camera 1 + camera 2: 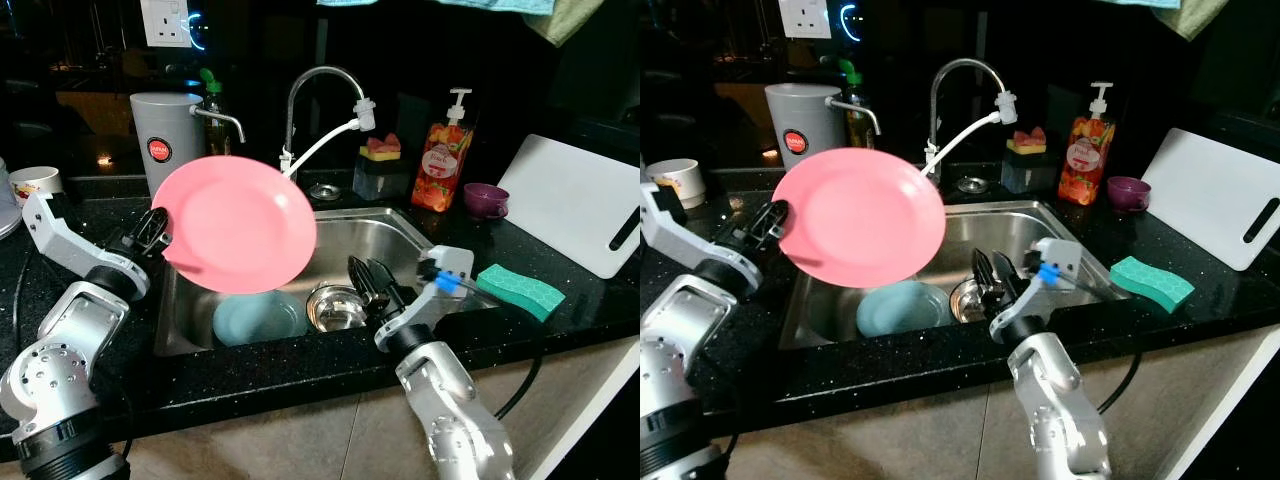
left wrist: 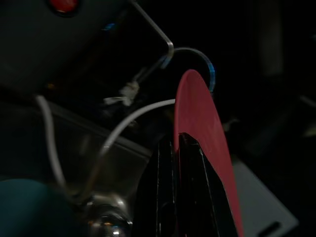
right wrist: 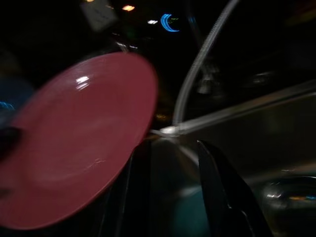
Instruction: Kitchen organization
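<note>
The left gripper (image 1: 158,232) clamps the rim of a pink plate (image 1: 236,224), holding it tilted above the steel sink (image 1: 400,235). The right gripper (image 1: 368,280) hangs over the sink, fingers spread and empty, beside a light blue plate (image 1: 255,318).

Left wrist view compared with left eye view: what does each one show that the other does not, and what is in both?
The left wrist view alone shows the left gripper fingers clamping the pink plate edge-on. The left eye view alone shows the right gripper, open over the sink, the green sponge and the soap bottle. Both show plate and faucet.
</note>
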`<state>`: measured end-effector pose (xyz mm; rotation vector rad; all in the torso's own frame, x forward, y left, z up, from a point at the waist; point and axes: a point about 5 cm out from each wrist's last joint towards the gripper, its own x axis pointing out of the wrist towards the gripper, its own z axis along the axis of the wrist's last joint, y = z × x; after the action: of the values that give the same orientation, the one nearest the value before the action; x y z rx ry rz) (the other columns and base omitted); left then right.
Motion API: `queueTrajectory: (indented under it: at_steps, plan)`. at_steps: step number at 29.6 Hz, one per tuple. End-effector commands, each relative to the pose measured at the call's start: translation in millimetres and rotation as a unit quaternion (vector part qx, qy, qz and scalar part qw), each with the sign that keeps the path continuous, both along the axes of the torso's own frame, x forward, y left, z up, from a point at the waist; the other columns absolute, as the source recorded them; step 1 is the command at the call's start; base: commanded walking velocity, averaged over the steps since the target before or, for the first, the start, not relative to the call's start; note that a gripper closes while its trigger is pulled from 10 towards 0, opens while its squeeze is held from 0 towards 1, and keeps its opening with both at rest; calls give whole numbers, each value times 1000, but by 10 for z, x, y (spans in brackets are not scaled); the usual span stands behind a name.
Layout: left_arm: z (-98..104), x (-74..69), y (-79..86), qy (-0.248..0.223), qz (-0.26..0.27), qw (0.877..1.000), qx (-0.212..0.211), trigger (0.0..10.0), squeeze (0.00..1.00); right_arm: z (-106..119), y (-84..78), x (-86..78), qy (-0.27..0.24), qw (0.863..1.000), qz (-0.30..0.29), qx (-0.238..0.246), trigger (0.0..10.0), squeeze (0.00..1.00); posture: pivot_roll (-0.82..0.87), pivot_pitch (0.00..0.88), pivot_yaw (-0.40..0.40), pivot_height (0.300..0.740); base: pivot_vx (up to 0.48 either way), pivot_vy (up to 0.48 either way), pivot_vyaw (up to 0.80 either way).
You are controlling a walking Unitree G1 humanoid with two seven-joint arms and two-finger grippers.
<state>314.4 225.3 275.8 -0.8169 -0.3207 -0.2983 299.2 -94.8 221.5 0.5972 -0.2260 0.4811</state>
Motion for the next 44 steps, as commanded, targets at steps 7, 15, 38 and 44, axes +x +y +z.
queueTrajectory:
  at_steps: [7,15,38,44]
  plan:
    - [32,-62,-140,-31,-47,998,-3,10000,0,203,36,-80,-19,990,88,111,10000,0,105,11,-58,740,0,0,0]
    - [30,-113,-322,-50,-91,995,-11,10000,0,257,128,-148,-13,979,150,136,10000,0,108,9,-66,740,0,0,0]
    - [103,-106,-110,-57,-37,998,16,10000,0,207,-57,-124,18,981,132,144,10000,0,105,16,-69,740,0,0,0]
    - [111,-124,-181,-63,-54,996,15,10000,0,195,-36,-125,22,980,136,141,10000,0,105,14,-71,740,0,0,0]
